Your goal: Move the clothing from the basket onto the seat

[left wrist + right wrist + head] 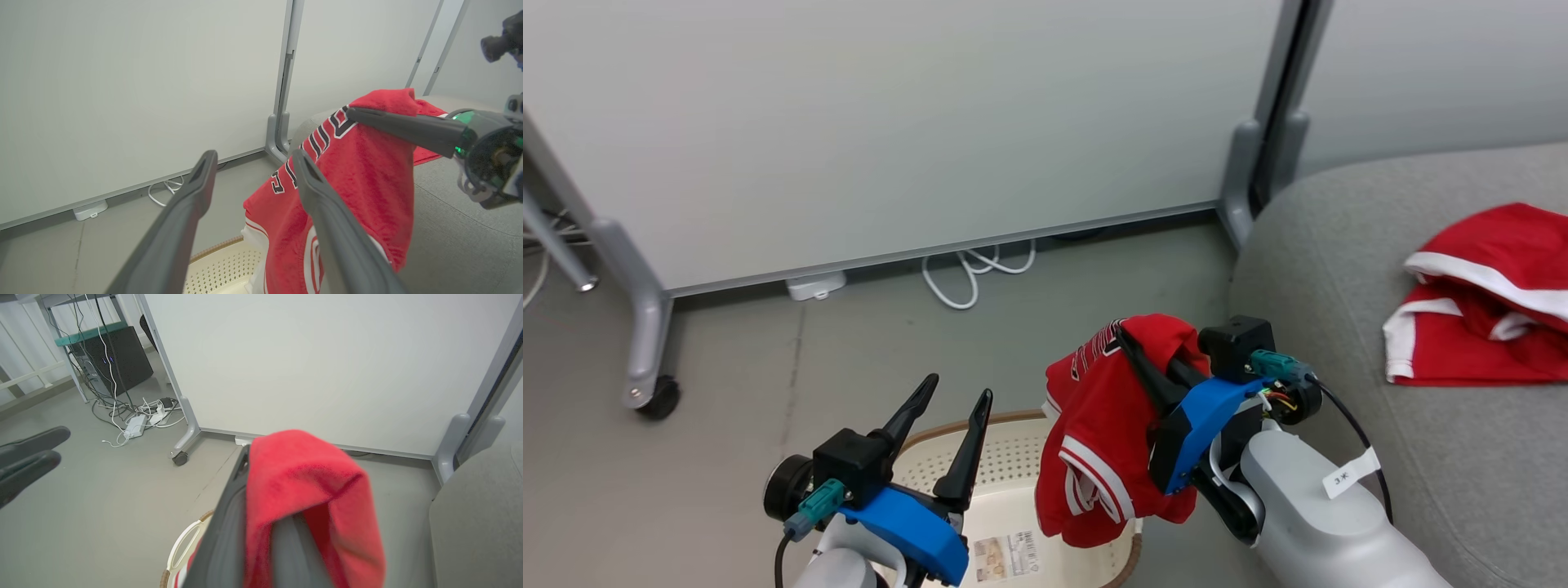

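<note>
The red jersey (1094,441) bears black-and-white letters folded past reading; the paper label (1006,557) on the basket (1005,461) floor carries a barcode (too small to read). The right hand (1131,343) pinches the jersey above the basket, near the seat (1323,269) where another red garment (1486,302) lies; the left hand (957,388) is spread, empty.

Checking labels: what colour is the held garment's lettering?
Black, white-edged lettering; best in left wrist view.

A garment (1490,314) lies on the seat (1339,278), right of the basket (1011,464), over which another garment (1094,420) hangs.
</note>
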